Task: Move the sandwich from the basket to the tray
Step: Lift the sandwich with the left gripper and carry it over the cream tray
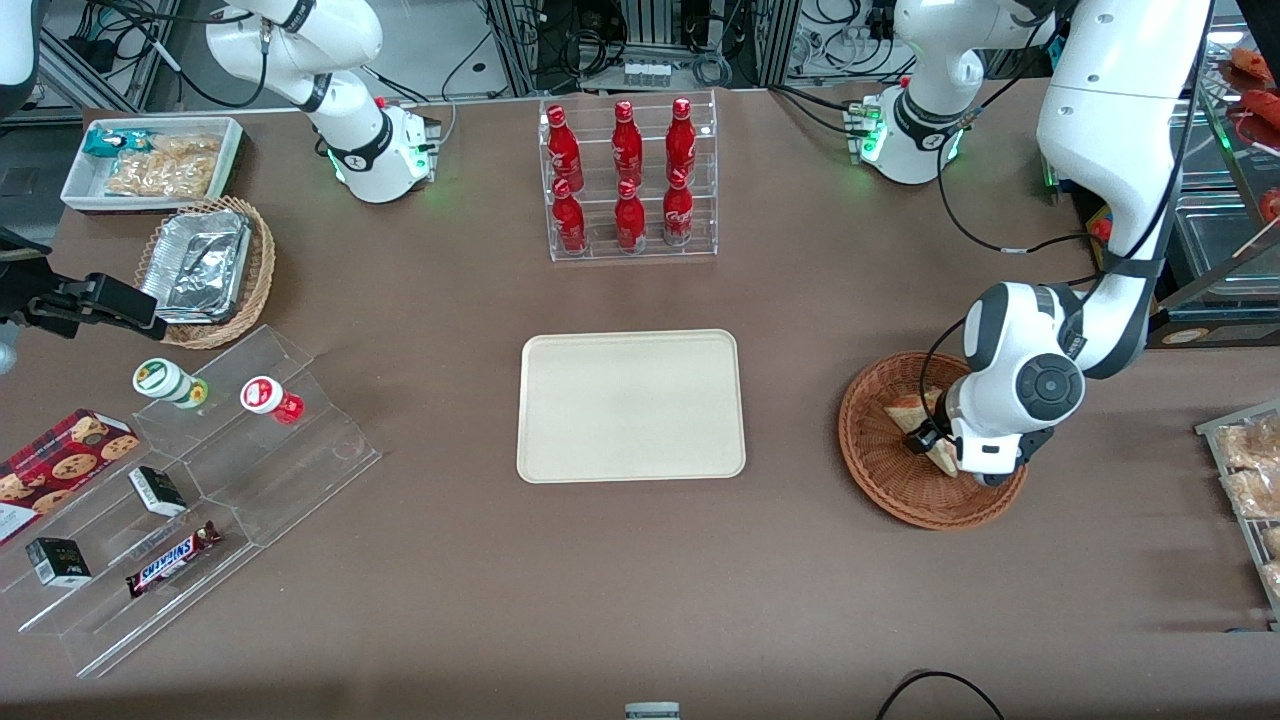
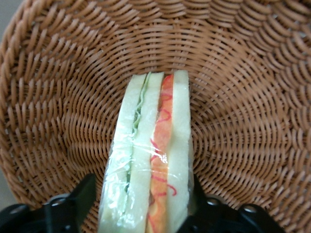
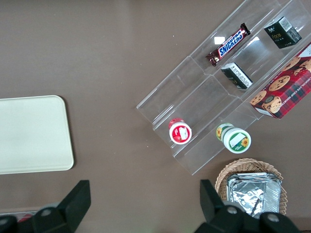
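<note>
The sandwich, a plastic-wrapped white-bread wedge with green and orange-red filling, lies in the round reddish-brown wicker basket. My left gripper is down inside the basket, open, with a black finger on each side of the sandwich. In the wrist view the gripper straddles the wedge's wide end over the basket floor. One finger stands a little off the wrap; the other looks close against it. The wrist hides part of the sandwich in the front view. The cream tray lies flat beside the basket, toward the parked arm, with nothing on it.
A clear rack of red bottles stands farther from the front camera than the tray. A wire rack of packaged pastries sits at the working arm's table end. Acrylic shelves with snacks and a foil-container basket lie toward the parked arm's end.
</note>
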